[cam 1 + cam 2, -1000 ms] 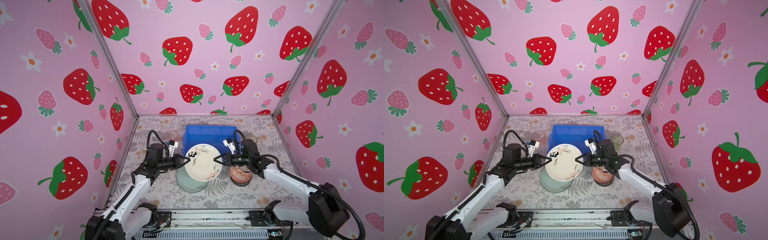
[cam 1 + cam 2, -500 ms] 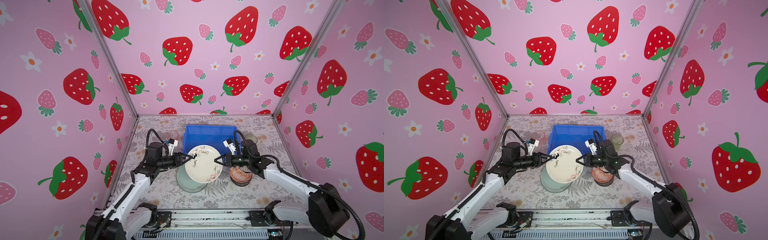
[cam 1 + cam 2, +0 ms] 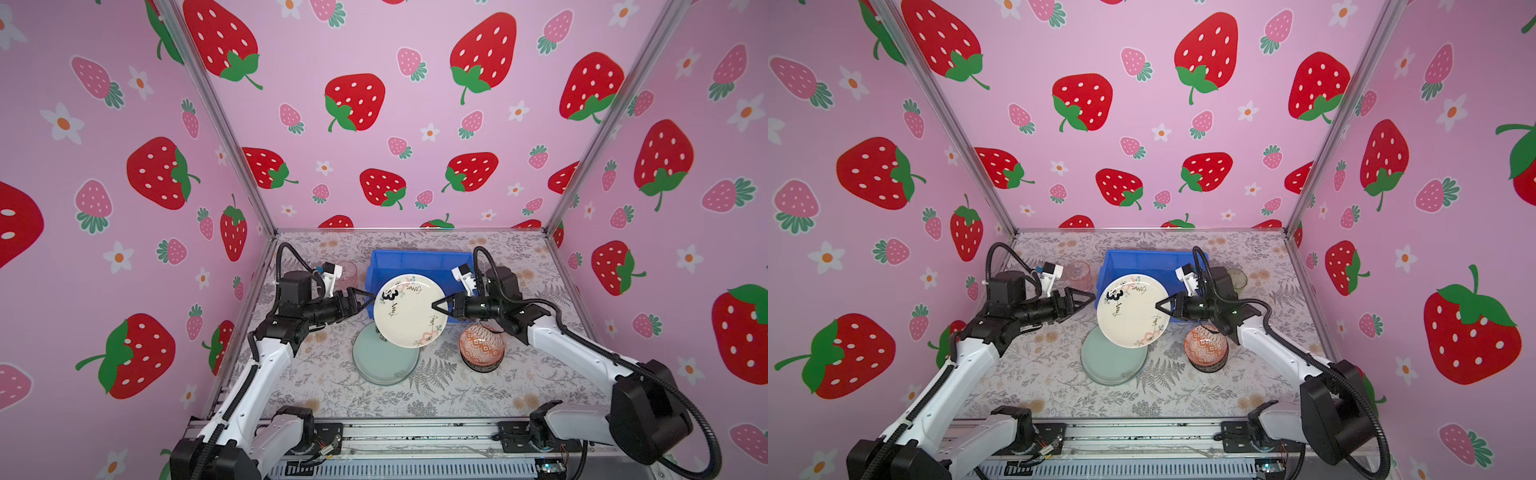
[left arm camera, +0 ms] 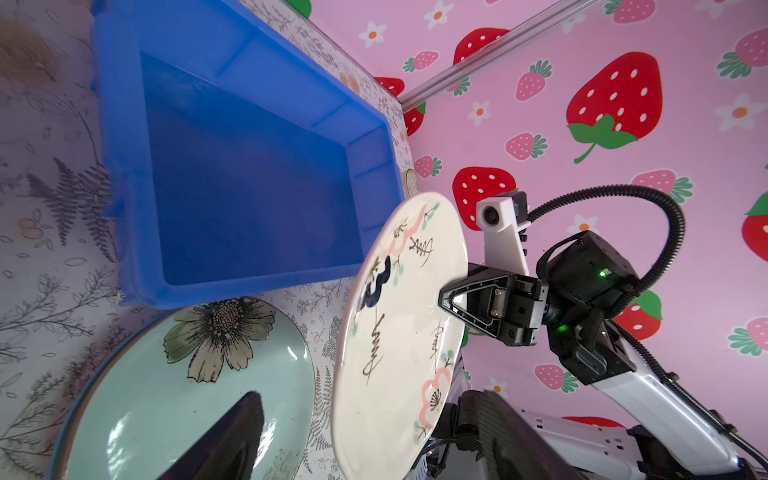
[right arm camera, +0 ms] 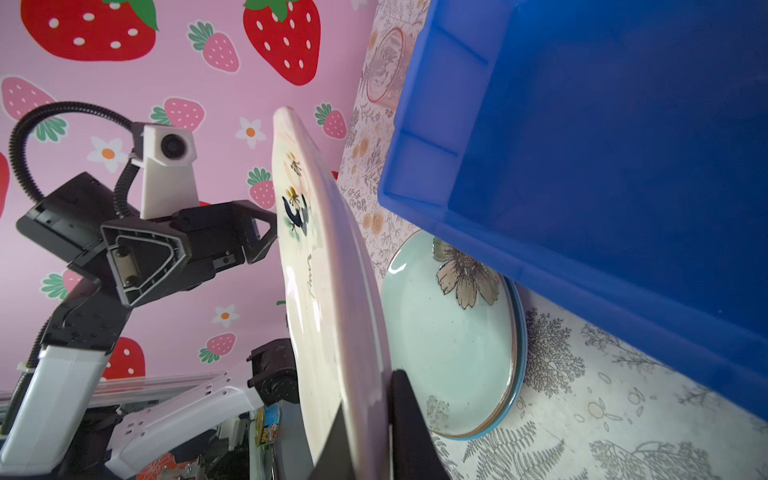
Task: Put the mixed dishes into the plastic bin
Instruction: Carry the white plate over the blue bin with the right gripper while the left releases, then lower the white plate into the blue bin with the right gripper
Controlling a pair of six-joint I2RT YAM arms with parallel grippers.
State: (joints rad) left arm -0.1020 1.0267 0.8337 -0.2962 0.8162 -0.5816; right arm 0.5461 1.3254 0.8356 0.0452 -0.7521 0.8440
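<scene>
Right gripper [image 3: 437, 306] clamps the right rim of the tilted round white black-marked plate [image 3: 409, 309]; the bright blue plastic bin [image 3: 419, 257] lies just up-frame; left gripper [image 3: 366, 302] gapes clear.

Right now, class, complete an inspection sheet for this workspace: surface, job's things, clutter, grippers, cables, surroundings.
Surface: floral-print table cover, flat.
Job's things: blue plastic bin empty; white plate with black marks held tilted up; mint-green flower plate lying flat atop a blue-rimmed plate; orange-red patterned bowl stacked on a darker bowl; pink tumbler left of the bin; green tumbler right of it, behind the right arm.
Clutter: nothing seen.
Grippers: left gripper open, jaws just clear of the white plate's left rim; right gripper shut on the opposite rim.
Cables: black corrugated cables arch over both wrists, clear of the dishes.
Surroundings: strawberry-print walls; metal rail at the front.
</scene>
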